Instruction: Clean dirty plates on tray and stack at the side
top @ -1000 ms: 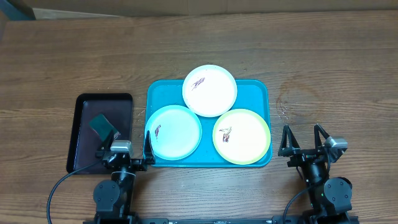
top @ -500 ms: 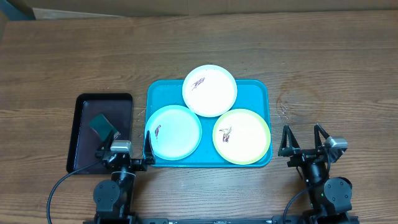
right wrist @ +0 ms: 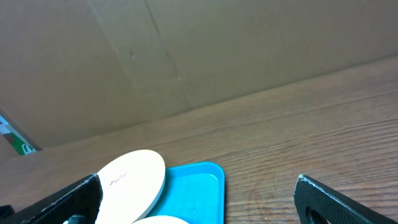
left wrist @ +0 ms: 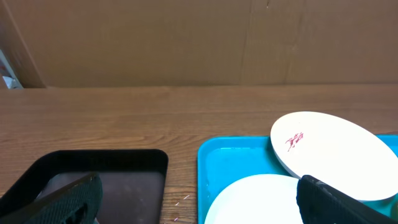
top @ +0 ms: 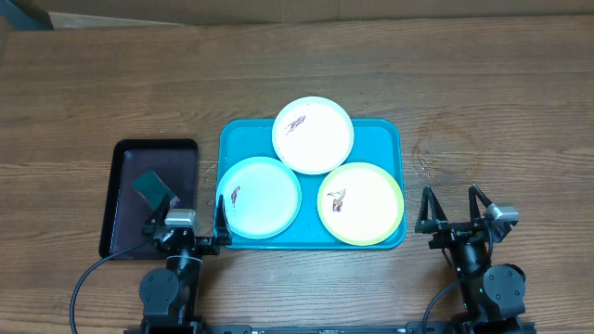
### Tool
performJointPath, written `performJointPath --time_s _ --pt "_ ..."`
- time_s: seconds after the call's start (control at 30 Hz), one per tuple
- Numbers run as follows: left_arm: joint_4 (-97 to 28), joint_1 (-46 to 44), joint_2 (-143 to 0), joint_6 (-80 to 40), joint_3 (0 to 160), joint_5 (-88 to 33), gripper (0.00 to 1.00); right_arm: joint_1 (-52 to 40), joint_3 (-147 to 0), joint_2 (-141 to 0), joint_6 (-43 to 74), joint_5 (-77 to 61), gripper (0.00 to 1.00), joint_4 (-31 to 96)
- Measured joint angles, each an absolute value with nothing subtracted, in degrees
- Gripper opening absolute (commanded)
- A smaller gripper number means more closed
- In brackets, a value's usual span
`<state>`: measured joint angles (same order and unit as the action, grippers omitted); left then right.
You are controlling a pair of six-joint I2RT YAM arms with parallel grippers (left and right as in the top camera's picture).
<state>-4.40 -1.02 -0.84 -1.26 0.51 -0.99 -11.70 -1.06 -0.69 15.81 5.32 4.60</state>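
Note:
Three plates lie on the turquoise tray (top: 380,134): a white plate (top: 313,134) at the back, resting partly on the pale blue plate (top: 259,197) at front left and the yellow-green plate (top: 361,203) at front right. Each carries a small brown smear. My left gripper (top: 184,223) stands open at the near table edge, by the tray's front left corner. My right gripper (top: 453,210) stands open to the right of the tray. Both hold nothing. The left wrist view shows the white plate (left wrist: 336,152) and the pale blue plate (left wrist: 255,199); the right wrist view shows the white plate (right wrist: 127,180).
A dark brown-black tray (top: 130,158) sits left of the turquoise one, with a dark green sponge-like block (top: 152,189) on it. Bare wooden table (top: 492,102) lies to the right and behind. A cardboard wall (left wrist: 186,37) stands at the far edge.

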Motion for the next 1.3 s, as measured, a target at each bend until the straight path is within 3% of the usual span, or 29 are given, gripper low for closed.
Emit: performJointPath --time_s 0.3,0.63,0.77,0.83,0.93,1.0,1.13,1.3 --pt "-3.3 -1.0 -0.8 -1.3 0.5 -0.9 1.00 -11.7 -1.1 -0.7 15.8 5.3 1.00 4.6" --pt "-1.7 -1.0 -0.9 -9.3 0.5 -12.7 1.00 -11.7 -1.0 -0.7 15.8 5.3 1.00 4.6" --pt "9.4 -1.0 -0.9 -18.4 0.4 -16.9 1.00 -11.7 -1.1 -0.7 15.8 5.3 1.00 4.6" --pt "20.8 -1.0 -0.9 -20.4 0.5 -20.6 1.00 -11.7 -1.1 -0.7 15.8 5.3 1.00 4.6" --pt "26.7 -1.0 -0.7 -20.6 2.2 -24.4 1.00 -11.7 -1.0 -0.7 15.8 5.3 1.00 4.7" --pt "21.1 -1.0 -0.7 -19.2 5.1 -25.4 1.00 -11.7 -1.1 -0.7 15.8 5.3 1.00 4.7" --pt "-4.2 -1.0 -3.7 -12.5 18.3 -23.1 1.00 -11.7 -1.0 -0.7 15.8 5.3 1.00 4.6" --pt "-30.2 -1.0 -19.0 -6.7 41.3 -13.7 1.00 -11.7 -1.0 -0.7 15.8 5.3 1.00 4.7"
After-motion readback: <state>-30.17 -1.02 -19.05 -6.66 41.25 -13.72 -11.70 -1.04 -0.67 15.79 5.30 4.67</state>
